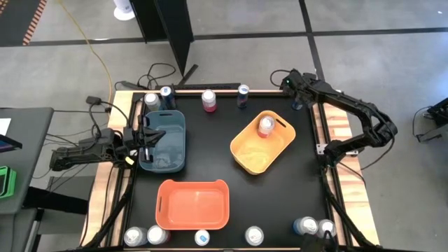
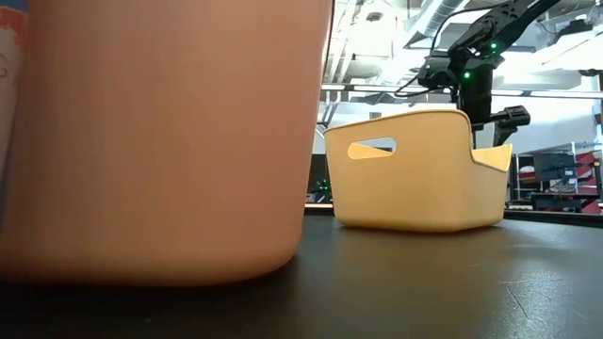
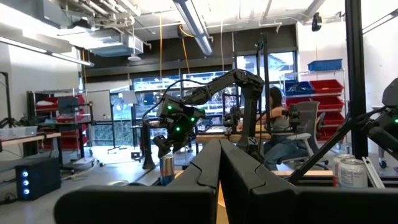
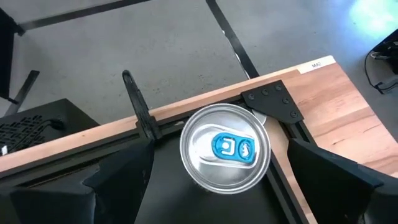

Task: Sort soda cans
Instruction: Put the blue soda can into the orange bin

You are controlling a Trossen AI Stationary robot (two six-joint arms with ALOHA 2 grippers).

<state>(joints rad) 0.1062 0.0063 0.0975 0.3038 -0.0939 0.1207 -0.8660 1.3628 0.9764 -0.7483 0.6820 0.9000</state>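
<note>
A soda can with a silver top and blue tab (image 4: 225,146) stands upright in the table's far right corner (image 1: 297,103). My right gripper (image 4: 224,180) hovers above it, open, one finger on either side of the can, and touches nothing. My left gripper (image 1: 143,138) waits shut at the table's left edge, beside the blue bin (image 1: 164,150); its shut fingers (image 3: 219,168) point level across the table. One can (image 1: 266,126) stands in the yellow bin (image 1: 246,155). The orange bin (image 1: 193,210) holds no can.
More cans stand along the far edge: one silver (image 1: 150,100), a pink one (image 1: 208,101) and two blue ones (image 1: 243,94). Several cans (image 1: 254,236) line the near edge. In the low view the orange bin's wall (image 2: 160,141) fills the left half.
</note>
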